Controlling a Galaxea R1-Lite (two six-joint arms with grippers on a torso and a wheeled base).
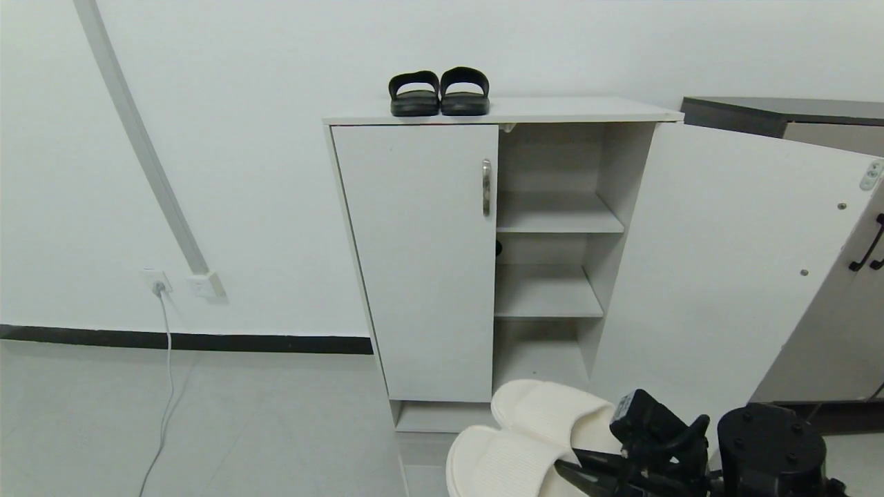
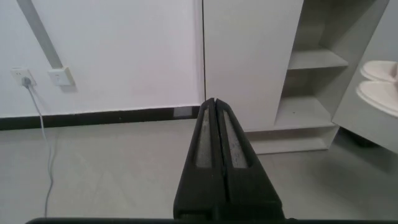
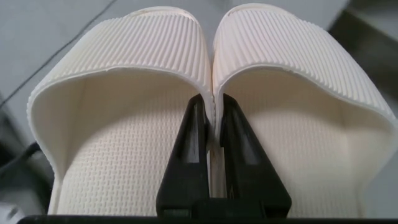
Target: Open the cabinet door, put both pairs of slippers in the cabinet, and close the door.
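Slippers, the white pair: they're pinched in the right hand, whose fingers are closed on the two inner edges pressed together, so both shoes hang as one bundle. They're low down in front of the cabinet, just off its open right half.

I'd say the door step is done and we're at stowing pair one. The next move needs a lift and a push forward onto a shelf, then letting go without one shoe sliding off.

The gap isn't roomy. The right door is swung out close on one side and the left door is closed on the other, so the bundle has to go in fairly straight.

The black pair sits on the cabinet top, waiting its turn.

The left hand is closed with nothing in it, off toward the floor by the wall. There's a socket with cable there, well clear.
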